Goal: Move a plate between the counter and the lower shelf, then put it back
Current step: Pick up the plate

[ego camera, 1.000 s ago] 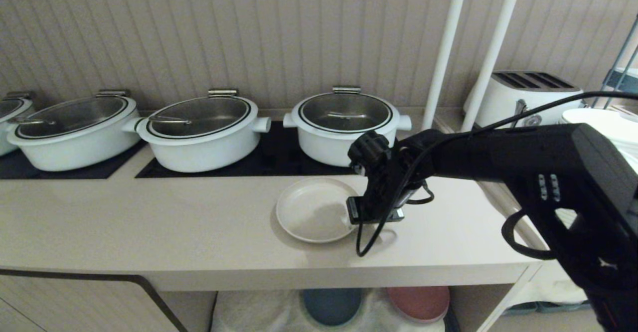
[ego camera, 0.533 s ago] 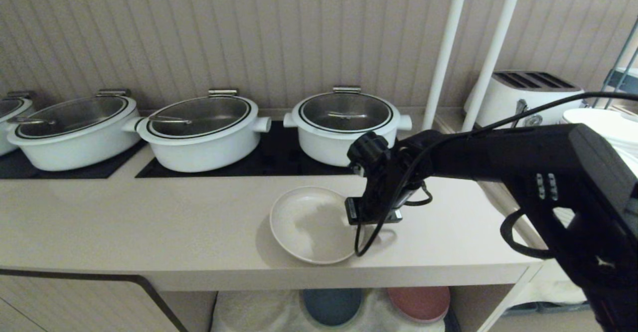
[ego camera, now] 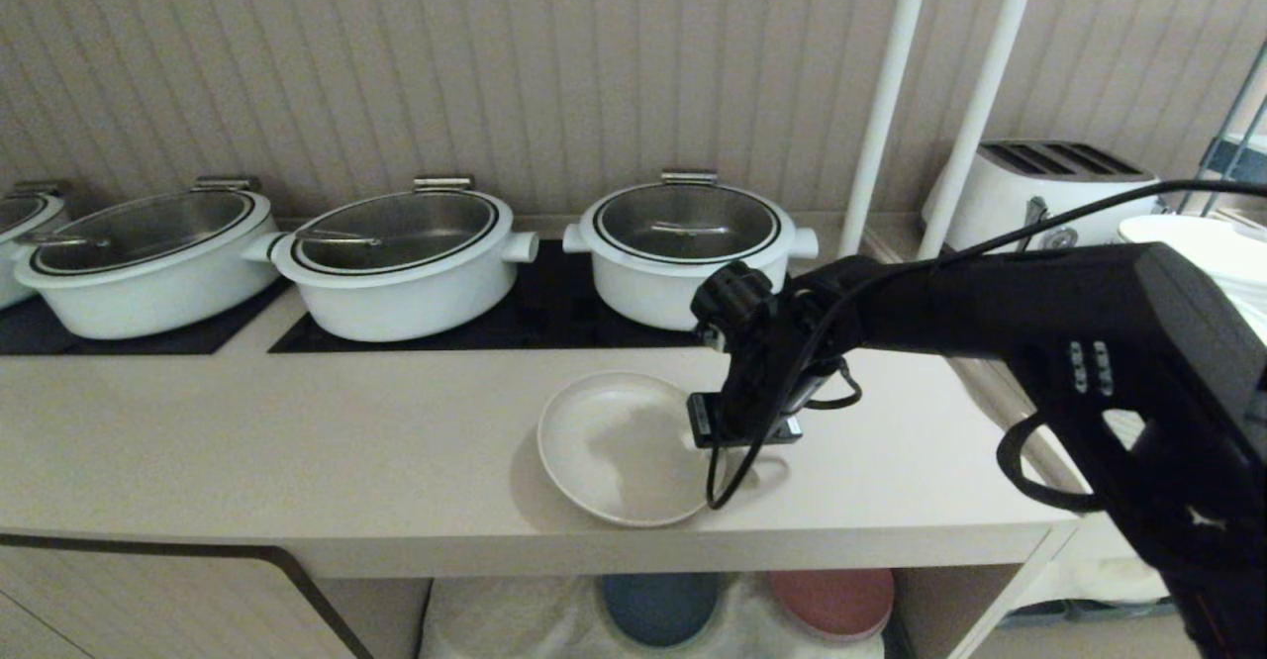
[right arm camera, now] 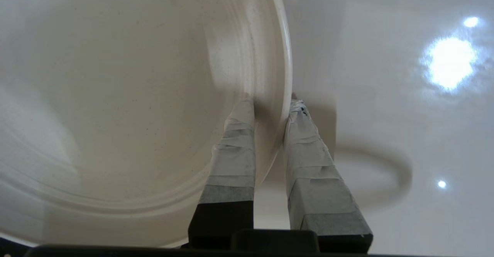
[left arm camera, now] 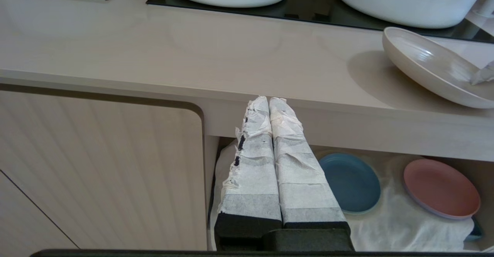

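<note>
plate (ego camera: 619, 446) is pinched at its right rim by the right claw (right arm camera: 270, 106), tilted above the table (ego camera: 297, 461) front edge | judged stiff, light, smooth (slip risk) | rim grip suits | left claw (left arm camera: 270, 106) pressed together, parked higher up, in front of the counter

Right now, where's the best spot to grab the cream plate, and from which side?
Probably the rim, from the robot's right. The plate is shallow with a thin raised edge, so fingers fit one inside, one outside. The right gripper is shut on that rim already, and the plate sits tilted off the counter there.
</note>
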`<state>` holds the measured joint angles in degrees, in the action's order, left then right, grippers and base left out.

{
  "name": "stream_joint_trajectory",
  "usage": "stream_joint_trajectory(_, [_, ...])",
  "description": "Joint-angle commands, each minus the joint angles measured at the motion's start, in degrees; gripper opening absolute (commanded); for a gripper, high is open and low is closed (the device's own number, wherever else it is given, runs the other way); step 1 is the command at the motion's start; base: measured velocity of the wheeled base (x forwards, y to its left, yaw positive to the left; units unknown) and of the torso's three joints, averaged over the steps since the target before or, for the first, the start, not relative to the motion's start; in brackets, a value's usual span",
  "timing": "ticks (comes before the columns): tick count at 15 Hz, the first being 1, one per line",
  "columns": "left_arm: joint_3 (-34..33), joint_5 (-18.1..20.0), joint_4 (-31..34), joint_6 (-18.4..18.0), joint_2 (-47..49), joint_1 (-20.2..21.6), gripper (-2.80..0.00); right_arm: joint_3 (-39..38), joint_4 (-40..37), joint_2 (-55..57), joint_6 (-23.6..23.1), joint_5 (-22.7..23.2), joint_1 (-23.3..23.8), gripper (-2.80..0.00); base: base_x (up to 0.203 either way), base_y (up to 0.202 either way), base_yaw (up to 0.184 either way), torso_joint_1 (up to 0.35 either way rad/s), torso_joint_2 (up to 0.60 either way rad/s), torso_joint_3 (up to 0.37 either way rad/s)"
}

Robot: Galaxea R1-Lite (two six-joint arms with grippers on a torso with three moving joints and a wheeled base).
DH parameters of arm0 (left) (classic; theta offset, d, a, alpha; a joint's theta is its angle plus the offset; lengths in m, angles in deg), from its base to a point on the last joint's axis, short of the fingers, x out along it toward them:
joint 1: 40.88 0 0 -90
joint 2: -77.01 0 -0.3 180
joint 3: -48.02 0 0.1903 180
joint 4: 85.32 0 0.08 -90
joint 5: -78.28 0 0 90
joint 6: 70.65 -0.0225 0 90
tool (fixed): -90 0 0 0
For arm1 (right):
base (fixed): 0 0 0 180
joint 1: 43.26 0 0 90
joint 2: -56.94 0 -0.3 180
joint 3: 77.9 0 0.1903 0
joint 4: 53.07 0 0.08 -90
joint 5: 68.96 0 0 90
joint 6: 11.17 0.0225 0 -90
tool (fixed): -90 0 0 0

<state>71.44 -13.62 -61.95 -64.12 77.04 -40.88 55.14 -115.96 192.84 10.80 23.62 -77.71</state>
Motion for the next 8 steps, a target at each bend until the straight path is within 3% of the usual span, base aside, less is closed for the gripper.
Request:
stream_joint_trajectory(1, [0.0, 0.0, 0.0, 0.1, 0.0, 0.0, -2.80, 0.0, -1.2, -1.6, 0.1, -0.1, 0.8, -2.80, 0.000, 0.000, 0.000, 0.000, 0.00, 0.000])
stream_joint_trajectory(8, [0.0, 0.0, 0.0, 0.1, 0.0, 0.0, -2.80, -0.1, -6.3, -5.7, 0.1, -0.7, 2.7, -2.80, 0.000, 0.000, 0.000, 0.000, 0.00, 0.000])
